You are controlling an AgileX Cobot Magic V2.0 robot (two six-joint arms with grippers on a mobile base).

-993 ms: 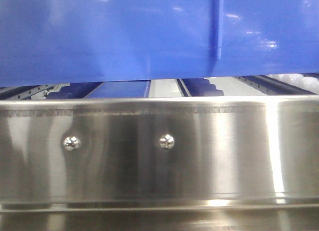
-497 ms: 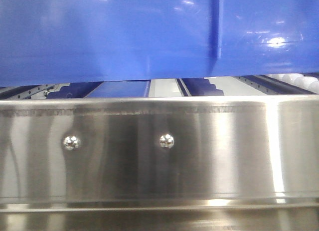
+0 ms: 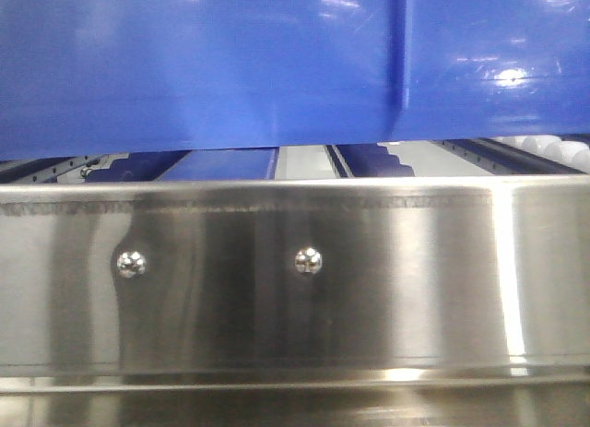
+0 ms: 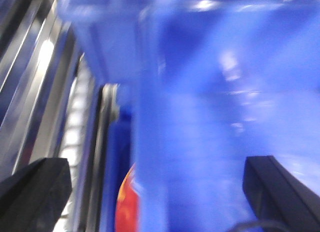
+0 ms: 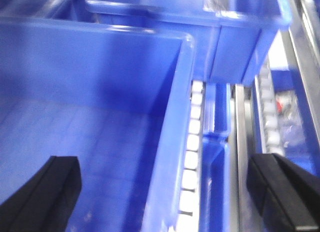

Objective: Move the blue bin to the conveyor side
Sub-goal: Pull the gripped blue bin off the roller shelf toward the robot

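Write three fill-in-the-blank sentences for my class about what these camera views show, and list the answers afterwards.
1. In the front view, the steel rail carries ___ screws.
2. The large bin above that rail is coloured ___.
3. In the right wrist view, a row of ___ rollers runs beside the bin's wall.

Answers: two; blue; white.

The left black two-fingered gripper (image 4: 155, 167) shows in a blurred wrist view with its jaws spread wide apart. The right black two-fingered gripper (image 5: 165, 167) holds its jaws equally wide.
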